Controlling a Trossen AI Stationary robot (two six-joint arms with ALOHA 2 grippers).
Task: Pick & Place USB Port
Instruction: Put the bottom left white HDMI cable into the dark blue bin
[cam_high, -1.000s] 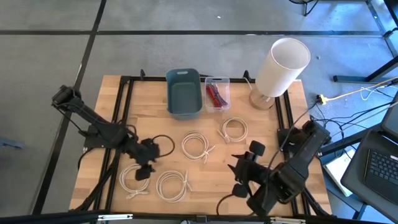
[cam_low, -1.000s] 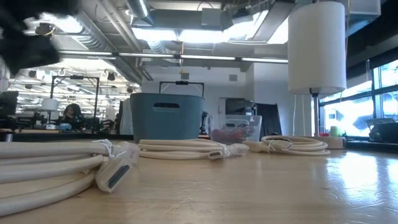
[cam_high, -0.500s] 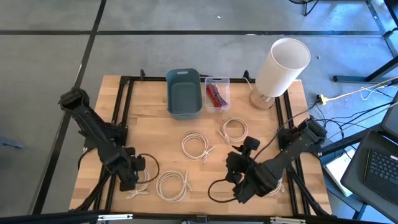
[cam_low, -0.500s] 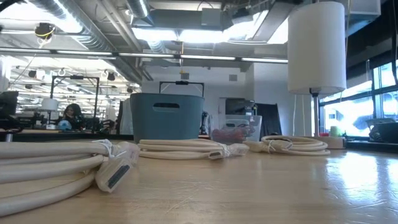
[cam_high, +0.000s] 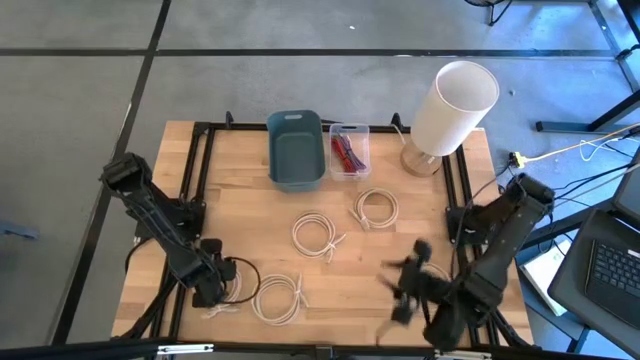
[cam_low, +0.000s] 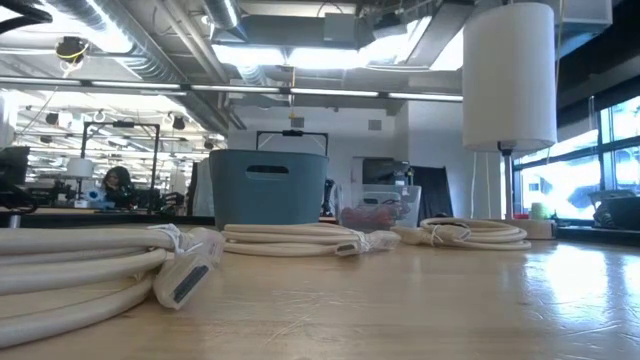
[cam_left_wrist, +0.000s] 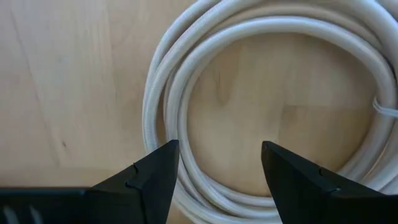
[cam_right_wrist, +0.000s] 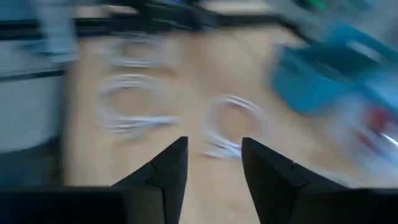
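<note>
My two arms are matte black and jointed, with looping black cables; each left gripper finger is a dark wedge.

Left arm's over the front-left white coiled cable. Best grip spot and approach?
Judging by the left wrist view, take the white coiled cable across its bundled strands on the side under the left gripper, coming straight down. The coil lies flat on the wooden table, and the open fingers hang just above that arc.

Bright, even overhead light fills the room; ceiling strips glare and the windows blow out. The right hand smears with motion blur, its wrist view wholly streaked.
</note>
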